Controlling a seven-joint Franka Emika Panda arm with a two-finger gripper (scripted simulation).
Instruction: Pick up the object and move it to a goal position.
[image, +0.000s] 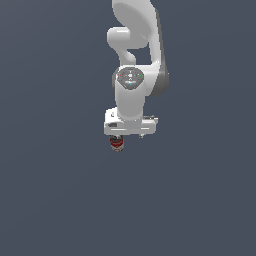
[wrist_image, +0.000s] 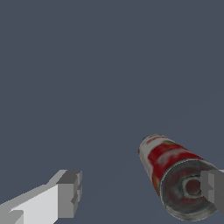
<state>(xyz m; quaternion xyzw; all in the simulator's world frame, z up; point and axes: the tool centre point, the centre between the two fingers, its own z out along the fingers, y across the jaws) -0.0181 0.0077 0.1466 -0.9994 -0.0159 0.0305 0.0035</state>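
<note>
The can, red and white with a dark metal rim, sits just under the exterior view's left end of my white gripper. In the wrist view the can shows its metal end face, and one grey fingertip overlaps that rim. The other fingertip is far off on the opposite side. The gripper is wide open, with the gap between the jaws much wider than the can. The can is beside one finger, not centred between them. I cannot tell if that finger touches it.
A plain dark grey-blue surface fills both views. The white arm rises above the gripper. No other objects and no goal marker show.
</note>
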